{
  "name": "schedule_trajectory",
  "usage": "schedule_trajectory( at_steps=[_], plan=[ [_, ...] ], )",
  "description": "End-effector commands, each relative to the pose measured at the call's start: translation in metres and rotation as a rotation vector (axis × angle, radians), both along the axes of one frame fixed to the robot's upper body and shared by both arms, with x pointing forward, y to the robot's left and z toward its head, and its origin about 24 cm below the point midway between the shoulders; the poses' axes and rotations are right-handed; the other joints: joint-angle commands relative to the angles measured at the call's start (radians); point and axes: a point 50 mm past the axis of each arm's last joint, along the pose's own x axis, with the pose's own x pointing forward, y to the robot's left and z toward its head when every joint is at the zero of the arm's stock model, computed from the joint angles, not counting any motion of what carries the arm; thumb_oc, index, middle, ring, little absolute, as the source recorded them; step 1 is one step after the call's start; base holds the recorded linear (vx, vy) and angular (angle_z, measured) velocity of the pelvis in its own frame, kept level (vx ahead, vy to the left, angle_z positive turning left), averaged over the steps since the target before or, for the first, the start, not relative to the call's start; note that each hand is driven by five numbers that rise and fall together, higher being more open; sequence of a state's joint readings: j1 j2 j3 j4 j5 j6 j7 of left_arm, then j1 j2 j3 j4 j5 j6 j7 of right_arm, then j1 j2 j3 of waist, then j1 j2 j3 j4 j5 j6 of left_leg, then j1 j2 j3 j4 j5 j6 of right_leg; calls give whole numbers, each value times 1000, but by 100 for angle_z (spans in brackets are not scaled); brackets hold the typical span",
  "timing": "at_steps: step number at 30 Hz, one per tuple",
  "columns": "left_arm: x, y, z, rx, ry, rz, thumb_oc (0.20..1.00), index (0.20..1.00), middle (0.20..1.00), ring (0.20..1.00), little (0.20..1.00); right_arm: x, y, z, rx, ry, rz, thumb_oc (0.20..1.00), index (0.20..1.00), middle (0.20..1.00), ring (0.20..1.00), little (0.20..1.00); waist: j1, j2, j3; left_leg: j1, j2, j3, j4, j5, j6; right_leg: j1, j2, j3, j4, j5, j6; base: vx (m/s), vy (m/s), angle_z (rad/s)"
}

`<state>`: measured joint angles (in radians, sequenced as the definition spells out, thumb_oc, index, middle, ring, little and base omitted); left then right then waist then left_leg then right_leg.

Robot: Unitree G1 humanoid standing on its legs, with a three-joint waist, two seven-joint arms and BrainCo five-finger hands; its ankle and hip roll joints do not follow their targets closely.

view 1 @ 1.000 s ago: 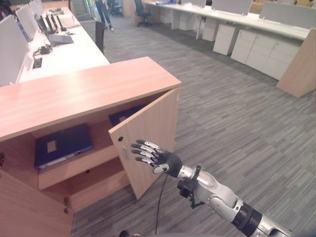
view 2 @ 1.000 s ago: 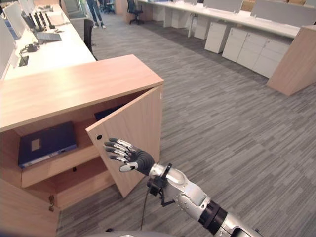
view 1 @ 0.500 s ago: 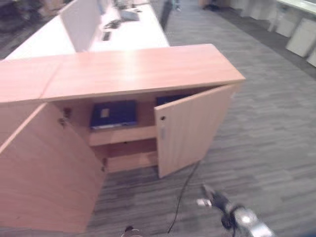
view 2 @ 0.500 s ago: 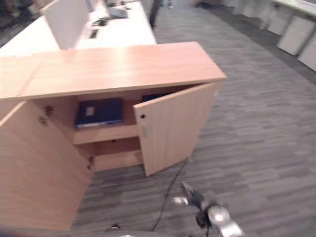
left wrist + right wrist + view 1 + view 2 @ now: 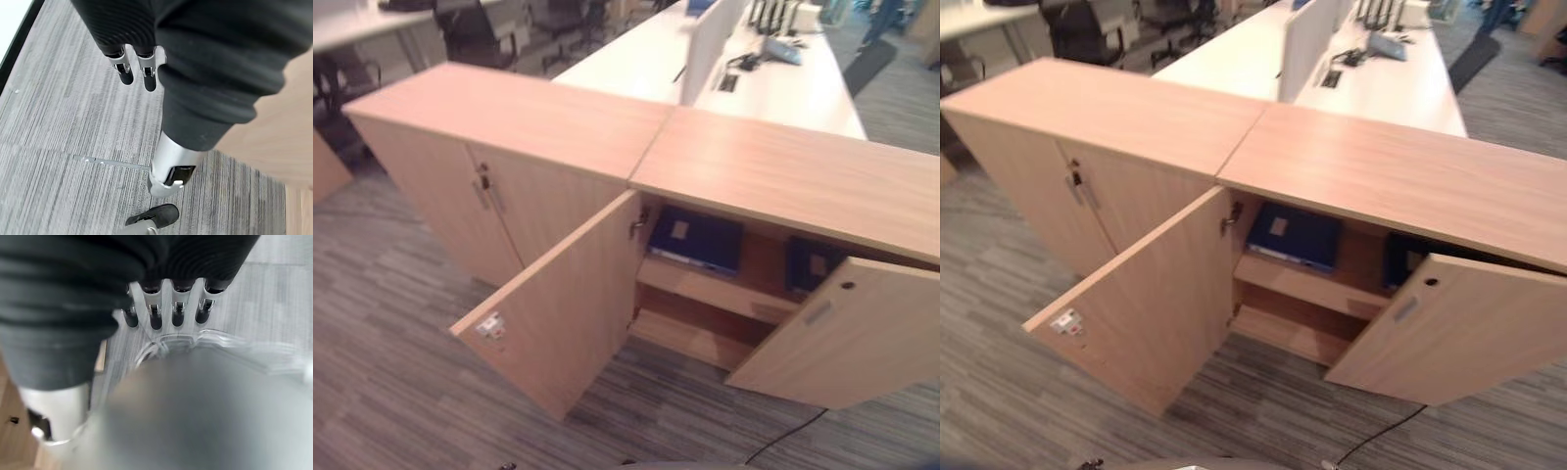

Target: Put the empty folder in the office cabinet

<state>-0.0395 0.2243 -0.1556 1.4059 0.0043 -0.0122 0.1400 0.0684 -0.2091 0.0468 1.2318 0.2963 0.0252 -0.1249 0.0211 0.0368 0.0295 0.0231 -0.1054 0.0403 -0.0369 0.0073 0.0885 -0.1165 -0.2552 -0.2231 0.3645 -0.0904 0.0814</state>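
Light wood cabinet (image 5: 783, 176); navy folder (image 5: 697, 240); grey striped carpet (image 5: 382, 372).

my left hand (image 5: 137, 73) hangs low, seen from its own wrist camera, dark-tipped fingers (image 5: 125, 77) pointing straight down, holding nothing. my right hand (image 5: 166, 308) shows in its own wrist camera too, its fingers (image 5: 154, 322) lined up side by side, straight and relaxed, nothing between them. both hands are empty and idle.

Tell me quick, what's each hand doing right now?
Left hand: open, fingers straight, holding nothing.
Right hand: open, fingers straight, holding nothing.
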Motion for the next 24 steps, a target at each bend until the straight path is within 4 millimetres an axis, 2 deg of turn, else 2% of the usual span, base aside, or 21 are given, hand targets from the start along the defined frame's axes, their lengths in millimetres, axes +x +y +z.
schedule_trajectory(
  at_steps=[1,2,6,9,10,11,12,13,14,15,16,18,19,20,21,24],
  plan=[
    [-5,7,1,-11,-45,189,1000,1000,1000,1000,1000,4,26,-6,75,-13,-35,1000,1000,1000,1000,1000,-4,-60,30,-29,48,-41,-50,1,-84,119,64,-107,-231,26,28,104,-243,155],
    [-5,5,1,-28,-62,247,1000,1000,1000,1000,1000,1,29,-7,82,10,-5,1000,1000,1000,1000,1000,2,-68,22,-25,52,-51,-50,1,-89,127,103,-89,-278,34,24,96,-228,128],
    [-13,8,0,-35,-76,363,1000,1000,1000,1000,1000,-1,28,-7,81,23,3,1000,1000,1000,1000,1000,15,-76,16,-13,69,-48,-50,3,-97,149,143,-78,-344,48,23,75,-128,1],
    [0,10,3,-36,-158,495,1000,1000,1000,1000,1000,1,23,-6,62,13,-31,1000,1000,1000,1000,1000,36,-101,70,-126,81,-34,144,-36,-130,169,131,-122,-361,51,11,-87,-121,-36],
    [3,14,5,-25,-192,545,1000,1000,1000,1000,1000,4,17,-5,44,10,-44,1000,1000,1000,1000,1000,39,-104,80,-178,125,6,205,-32,-151,173,121,-153,-370,54,10,-116,-45,0],
    [3,14,5,-25,-192,545,1000,1000,1000,1000,1000,4,17,-5,44,10,-44,1000,1000,1000,1000,1000,39,-103,81,-180,126,6,209,-34,-152,173,123,-153,-371,54,9,-63,34,23],
    [-2,23,7,15,-205,564,1000,1000,1000,1000,1000,9,12,-3,29,-16,-67,1000,1000,1000,1000,1000,48,-106,80,-174,182,44,206,-26,-155,183,119,-149,-386,61,12,-8,30,26],
    [-2,23,7,15,-205,564,1000,1000,1000,1000,1000,9,13,-3,29,-16,-66,1000,1000,1000,1000,1000,50,-106,81,-172,183,47,205,-27,-156,184,120,-147,-386,62,12,18,68,-26],
    [-7,34,10,64,-223,581,1000,1000,1000,1000,1000,12,10,-2,28,-42,-68,1000,1000,1000,1000,1000,60,-116,79,-143,241,40,170,-7,-167,187,113,-126,-391,65,17,34,161,-36],
    [-25,118,50,238,-348,640,1000,1000,1000,1000,1000,7,-13,4,-4,-73,-106,1000,1000,1000,1000,1000,73,-100,72,-119,300,22,119,28,-182,179,103,-122,-388,67,32,32,163,-54],
    [-25,118,50,239,-347,640,1000,1000,1000,1000,1000,7,-13,4,-4,-73,-106,1000,1000,1000,1000,1000,71,-101,68,-122,298,21,116,32,-181,175,101,-124,-388,68,32,22,173,-26],
    [-25,137,68,277,-434,596,1000,1000,1000,1000,1000,-1,-19,5,-13,-67,-115,1000,1000,1000,1000,1000,79,-79,58,-75,333,-5,43,54,-192,179,103,-123,-391,64,42,43,134,-5],
    [-3,144,75,293,-454,543,1000,1000,1000,1000,1000,-4,-20,4,-3,-55,-107,1000,1000,1000,1000,1000,62,-62,43,-49,341,15,-4,67,-202,181,103,-128,-397,67,48,85,195,20],
    [26,144,87,300,-538,456,1000,1000,1000,1000,1000,-11,-21,3,-7,-27,-114,1000,1000,1000,1000,1000,50,-49,27,-26,341,29,-38,69,-211,185,106,-125,-405,71,51,111,198,27],
    [43,138,95,297,-613,402,1000,1000,1000,1000,1000,-17,-22,3,-2,1,-131,1000,1000,1000,1000,1000,42,-42,10,-16,332,22,-50,59,-217,186,104,-123,-412,77,52,115,194,23],
    [70,115,110,252,-754,281,1000,1000,1000,1000,1000,-28,-28,3,-12,57,-149,1000,1000,1000,1000,1000,33,-32,-13,-8,310,21,-50,34,-222,189,84,-117,-439,102,58,50,178,-6]
  ],
)
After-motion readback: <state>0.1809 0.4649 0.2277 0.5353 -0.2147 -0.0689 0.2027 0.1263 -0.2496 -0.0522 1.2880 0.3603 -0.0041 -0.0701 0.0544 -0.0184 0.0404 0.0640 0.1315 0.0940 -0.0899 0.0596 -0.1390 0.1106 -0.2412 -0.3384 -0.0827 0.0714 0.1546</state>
